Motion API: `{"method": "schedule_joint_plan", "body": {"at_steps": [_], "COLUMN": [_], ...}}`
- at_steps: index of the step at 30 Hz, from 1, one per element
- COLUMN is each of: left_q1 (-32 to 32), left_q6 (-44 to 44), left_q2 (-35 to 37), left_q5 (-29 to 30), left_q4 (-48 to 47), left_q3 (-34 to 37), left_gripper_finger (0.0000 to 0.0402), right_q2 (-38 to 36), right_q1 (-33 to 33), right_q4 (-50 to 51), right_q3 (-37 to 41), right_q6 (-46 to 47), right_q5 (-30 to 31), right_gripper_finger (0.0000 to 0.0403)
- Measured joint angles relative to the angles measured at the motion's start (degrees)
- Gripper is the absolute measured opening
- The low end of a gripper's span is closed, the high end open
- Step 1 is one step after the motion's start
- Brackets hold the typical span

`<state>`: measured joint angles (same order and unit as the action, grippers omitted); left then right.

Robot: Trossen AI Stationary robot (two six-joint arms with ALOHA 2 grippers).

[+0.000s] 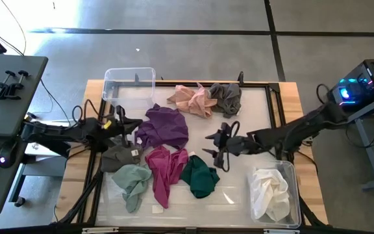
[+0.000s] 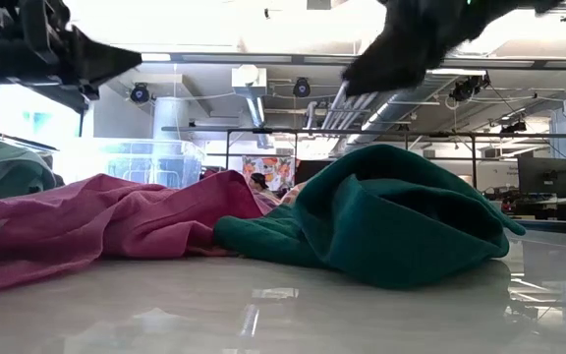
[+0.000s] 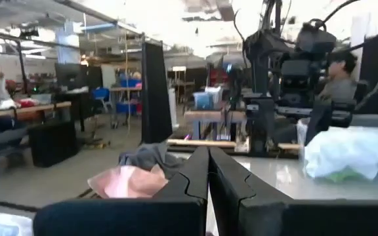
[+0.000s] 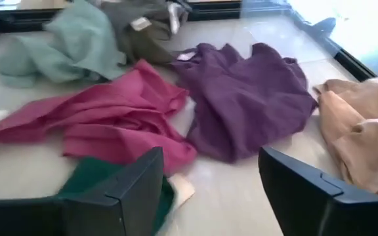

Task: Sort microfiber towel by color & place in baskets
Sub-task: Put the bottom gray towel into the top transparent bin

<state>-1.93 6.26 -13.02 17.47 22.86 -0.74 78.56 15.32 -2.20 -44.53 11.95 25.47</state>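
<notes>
The right gripper (image 1: 217, 149) hangs at centre frame in the high view with its jaws spread wide and nothing between them. The dark green towel (image 1: 199, 177) lies just below it in the frame and a little left. That towel sits bunched, its long axis running roughly top to bottom, so the right arm looks far the nearer for it.

The left gripper (image 1: 127, 127) waits at centre left, jaws pressed together on nothing, above the dark grey towel (image 1: 119, 158).

Seven towels lie loose on the counter (image 1: 252, 114): purple (image 1: 163, 127), magenta (image 1: 165, 168), pale green (image 1: 132, 182), dark green, dark grey, peach (image 1: 192, 99) and grey (image 1: 226, 96). An eighth, white (image 1: 269, 192), already sits in the longer basket (image 1: 295, 195) at lower right. The squarish basket (image 1: 129, 79) at upper left holds none: two baskets in all.
</notes>
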Motion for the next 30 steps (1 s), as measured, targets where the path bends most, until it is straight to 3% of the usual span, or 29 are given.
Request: {"method": "schedule_joint_plan", "body": {"at_steps": [5, 12, 17, 20, 23, 27, 30], "left_q1": [-3.2, -8.3, -12.9, -15.9, -18.2, -19.7, -20.2], "left_q6": [-1.4, -7.4, -12.3, -17.1, -24.1, -38.2, -49.8], "left_q2": [-8.5, -21.8, -31.5, -38.1, -45.0, -53.2, -57.8], "left_q5": [4.9, 17.3, 21.5, 22.5, 19.8, 6.4, -1.7], "left_q4": [3.7, 1.5, -13.2, -27.8, -45.3, -67.7, -79.0], "left_q3": [-0.4, -7.9, -20.8, -30.4, -40.2, -52.5, -59.8], "left_gripper_finger": [0.0000, 0.0000, 0.0000, 0.0000, 0.0000, 0.0000, 0.0000], "right_q2": [4.2, 12.8, 18.0, 19.8, 20.4, 20.5, 20.5], "right_q1": [-2.3, -3.1, -2.9, -2.5, -1.8, -0.3, 0.8], "right_q4": [-11.4, -23.8, -29.5, -31.9, -34.5, -36.9, -38.1], "right_q3": [6.7, 8.3, 8.3, 8.2, 8.2, 8.2, 8.2], "right_q6": [-0.4, -1.0, -2.7, -1.3, 0.1, -1.0, -3.2], "right_q5": [1.6, 0.9, -2.4, -3.0, -3.7, -4.1, -4.3], "right_gripper_finger": [0.0249, 0.0250, 0.0250, 0.0250, 0.0250, 0.0250, 0.0250]}}
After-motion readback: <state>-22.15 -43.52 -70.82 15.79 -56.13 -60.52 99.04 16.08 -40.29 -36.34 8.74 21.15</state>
